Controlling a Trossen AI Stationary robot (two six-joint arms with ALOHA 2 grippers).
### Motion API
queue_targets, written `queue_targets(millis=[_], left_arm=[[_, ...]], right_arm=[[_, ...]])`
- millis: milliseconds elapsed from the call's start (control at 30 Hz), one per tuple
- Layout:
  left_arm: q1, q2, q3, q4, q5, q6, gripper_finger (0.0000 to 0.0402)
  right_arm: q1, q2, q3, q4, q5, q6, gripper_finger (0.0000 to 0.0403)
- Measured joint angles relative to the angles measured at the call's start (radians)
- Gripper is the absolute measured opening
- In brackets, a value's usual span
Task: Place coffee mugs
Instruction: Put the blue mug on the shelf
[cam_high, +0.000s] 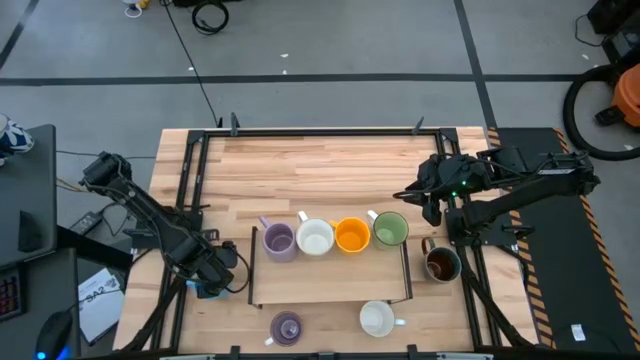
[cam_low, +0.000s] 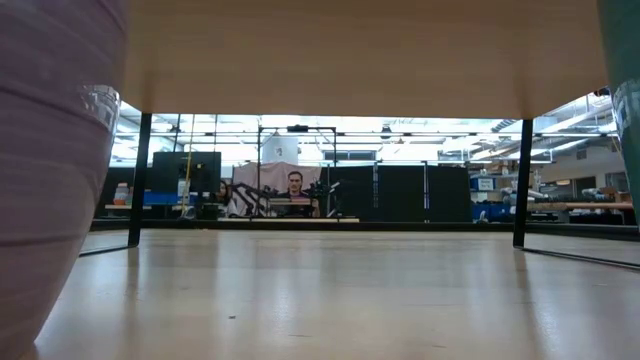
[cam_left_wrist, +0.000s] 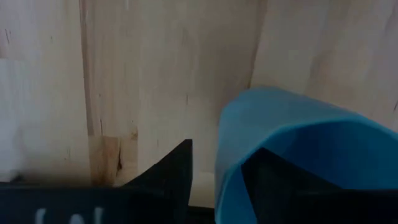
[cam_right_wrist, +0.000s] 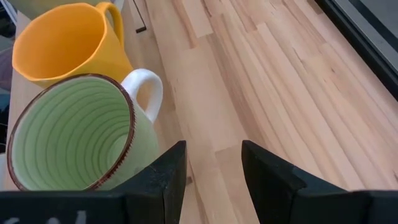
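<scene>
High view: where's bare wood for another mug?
Free: the wide strip behind the mug row, lavender mug through green mug, and the patch between that row and the front white mug. Crowded: the row itself and around the brown mug.

We record four mugs (cam_high: 335, 236) in a row along the far edge of a raised shelf (cam_high: 330, 285) at table (cam_high: 320, 160) centre. A fifth mug (cam_high: 441, 264) stands at three o'clock beside the shelf; two more (cam_high: 287, 326) sit at six o'clock, near the table's front edge.
</scene>
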Motion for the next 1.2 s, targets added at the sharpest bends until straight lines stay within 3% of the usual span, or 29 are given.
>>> queue_targets(millis=[367,767,1067,1200], left_arm=[[0.0,-0.001,0.001,0.004,0.069,-0.025,0.0027],[0.0,0.0,0.114,-0.016,0.081,-0.065,0.0026],[0.0,0.0,0.293,-0.029,0.245,-0.099,0.0026],[0.0,0.0,0.385,-0.019,0.271,-0.169,0.0026]], right_arm=[[0.0,0.0,0.0,0.0,0.0,0.0,0.0159],[0.0,0.0,0.0,-0.001,-0.001,-0.001,0.0159],[0.0,0.0,0.0,-0.001,-0.001,-0.001,0.0159],[0.0,0.0,0.0,-0.001,-0.001,-0.001,0.0159]])
